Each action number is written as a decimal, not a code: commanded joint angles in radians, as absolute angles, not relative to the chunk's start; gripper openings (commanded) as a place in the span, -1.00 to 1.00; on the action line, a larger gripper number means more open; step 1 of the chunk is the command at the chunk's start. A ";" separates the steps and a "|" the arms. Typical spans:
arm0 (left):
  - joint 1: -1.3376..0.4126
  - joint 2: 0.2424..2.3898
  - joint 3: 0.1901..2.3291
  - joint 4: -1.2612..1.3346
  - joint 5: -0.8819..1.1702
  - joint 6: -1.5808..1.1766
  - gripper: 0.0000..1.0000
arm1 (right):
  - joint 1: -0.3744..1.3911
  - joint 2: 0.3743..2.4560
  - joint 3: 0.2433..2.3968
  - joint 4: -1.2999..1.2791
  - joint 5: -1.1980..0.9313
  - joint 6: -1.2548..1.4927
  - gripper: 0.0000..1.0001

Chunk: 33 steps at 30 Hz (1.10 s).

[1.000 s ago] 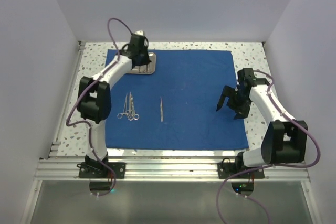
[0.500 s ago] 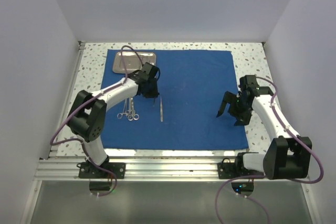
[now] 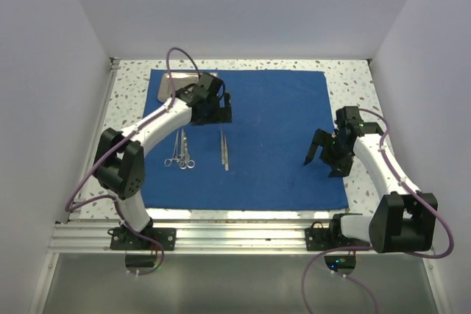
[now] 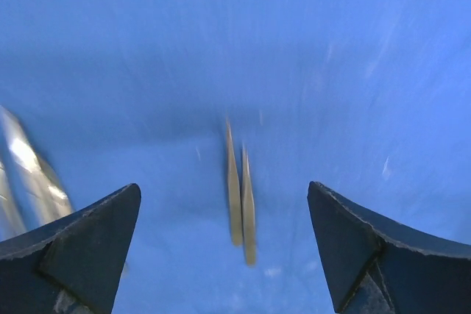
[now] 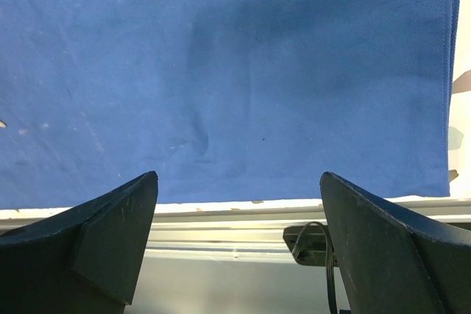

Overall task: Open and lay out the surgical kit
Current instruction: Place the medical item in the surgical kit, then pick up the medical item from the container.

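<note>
The royal-blue cloth (image 3: pixel 280 130) lies spread flat over the table. On its left part lie the scissors and forceps (image 3: pixel 181 151), side by side. To their right are the tweezers (image 3: pixel 224 151), seen as two slim silver strips (image 4: pixel 241 196) lying close together. My left gripper (image 3: pixel 223 112) hovers just behind them, open, and the strips lie on the cloth between its fingers (image 4: pixel 88 240) without touching them. The steel tray (image 3: pixel 168 80) sits at the cloth's back left corner, mostly hidden by my left arm. My right gripper (image 3: pixel 324 156) hangs open over the cloth's right part (image 5: pixel 221 71), holding nothing.
Speckled tabletop (image 3: pixel 346 70) shows around the cloth. An aluminium rail (image 5: pixel 221 229) runs along the near edge, with a cable and bracket (image 5: pixel 313 244) on it. White walls close in both sides and the back.
My left gripper swung from the tray at the back left to above the tweezers and opened. A second slim silver strip now lies beside the first. The right arm barely shifted.
</note>
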<state>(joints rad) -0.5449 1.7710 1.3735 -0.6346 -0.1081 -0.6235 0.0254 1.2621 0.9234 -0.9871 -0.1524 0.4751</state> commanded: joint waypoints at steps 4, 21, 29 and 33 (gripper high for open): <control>-0.366 1.880 1.648 -0.644 -0.223 -0.456 0.99 | 0.023 1.284 0.971 -0.977 -0.164 0.495 0.91; -0.219 2.445 2.192 -0.480 -0.094 -0.342 0.68 | 0.025 1.557 1.206 -0.950 -0.124 0.449 0.92; -0.218 2.497 2.223 -0.505 -0.162 -0.324 0.50 | 0.023 1.600 1.212 -0.940 -0.132 0.453 0.91; -0.213 2.502 2.201 -0.523 -0.189 -0.318 0.33 | 0.023 1.608 1.206 -0.934 -0.138 0.454 0.91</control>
